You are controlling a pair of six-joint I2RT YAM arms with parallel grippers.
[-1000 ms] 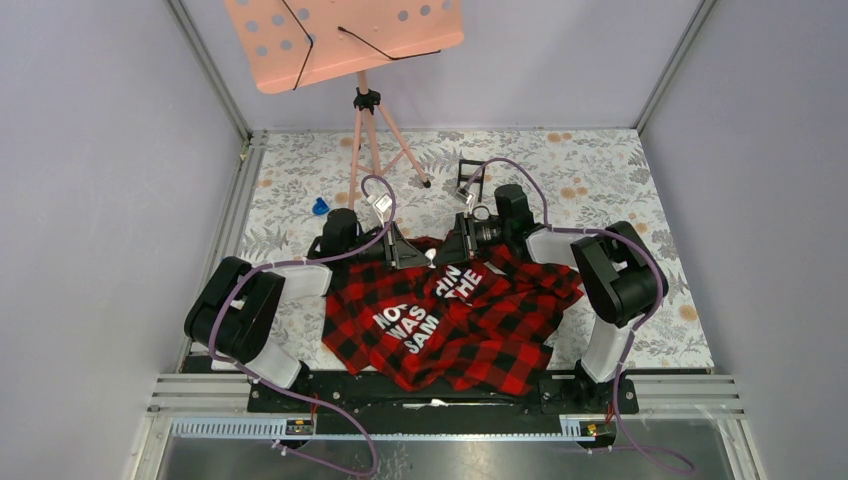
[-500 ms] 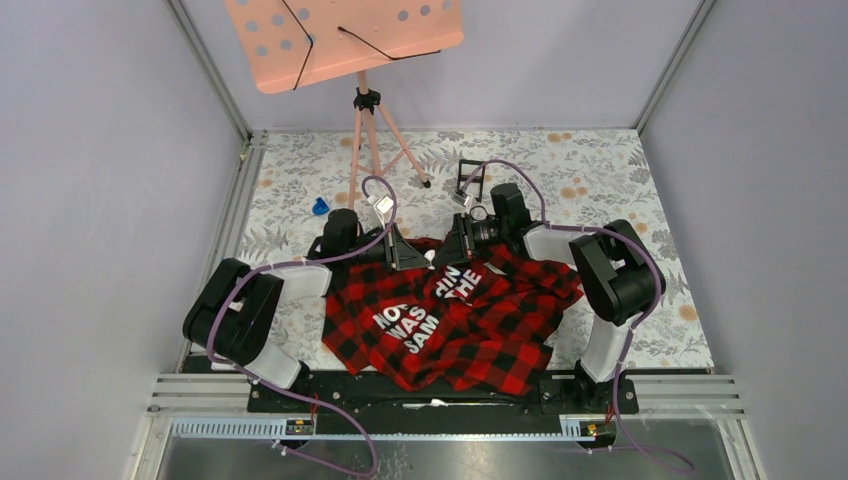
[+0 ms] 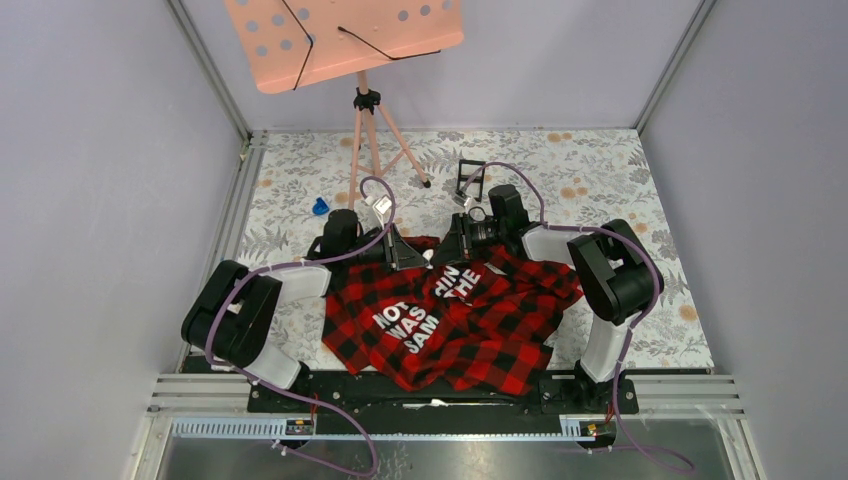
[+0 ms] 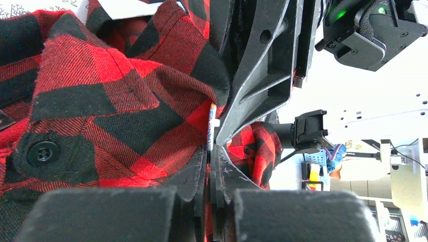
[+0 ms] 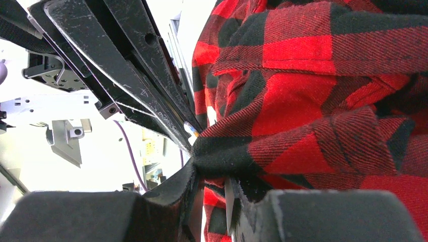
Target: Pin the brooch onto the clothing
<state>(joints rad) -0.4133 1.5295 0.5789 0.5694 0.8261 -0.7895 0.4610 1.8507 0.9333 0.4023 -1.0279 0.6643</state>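
Note:
The red-and-black check shirt (image 3: 470,330) with white letters lies bunched on the table between the arms. Both grippers meet at its far edge. My left gripper (image 3: 424,259) is shut; in the left wrist view its tips (image 4: 212,147) pinch a thin pale disc seen edge-on, the brooch (image 4: 211,123), pressed against the shirt's fold (image 4: 126,116). My right gripper (image 3: 448,248) is shut on a black-edged fold of the shirt (image 5: 227,151), its tips (image 5: 212,174) right against the left gripper's fingers (image 5: 126,65). The brooch's face is hidden.
A pink music stand (image 3: 345,40) on a tripod (image 3: 365,140) stands at the back. A small blue object (image 3: 320,207) lies at the back left, and a small black square frame box (image 3: 470,178) sits behind the right wrist. Walls close in on both sides.
The right arm has edged slightly left and back, closing on the left gripper. The shirt and left arm have hardly moved.

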